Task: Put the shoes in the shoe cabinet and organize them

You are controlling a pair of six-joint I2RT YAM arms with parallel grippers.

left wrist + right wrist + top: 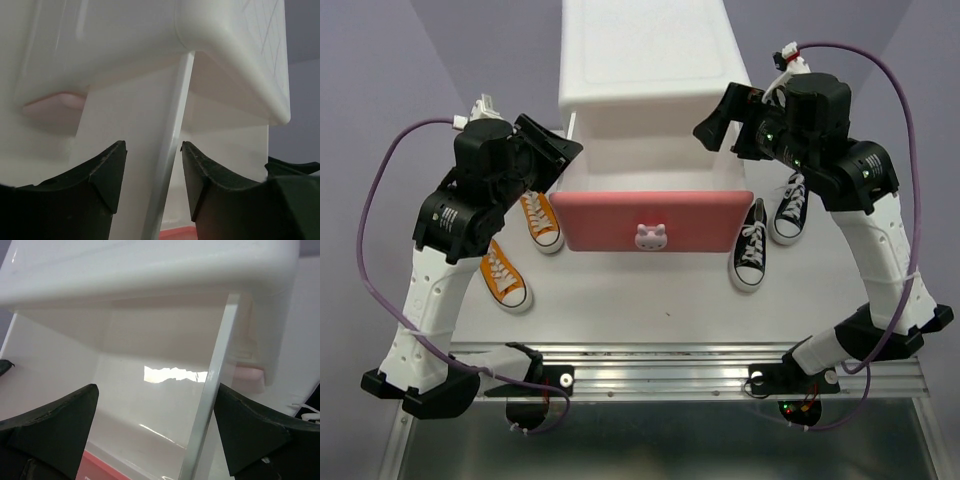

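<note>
Noted left tool point(152, 150) and right tool point(157, 390) open, each astride a side wall of the white plastic, pink-fronted drawer point(660, 215); liable to skew and jam it if drawn unevenly.

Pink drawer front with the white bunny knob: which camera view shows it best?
The top external view: the whole deep pink plastic drawer front and its white bunny knob show, pulled out of the white plastic cabinet. Each wrist view catches only a small reddish sliver at its bottom edge.
</note>
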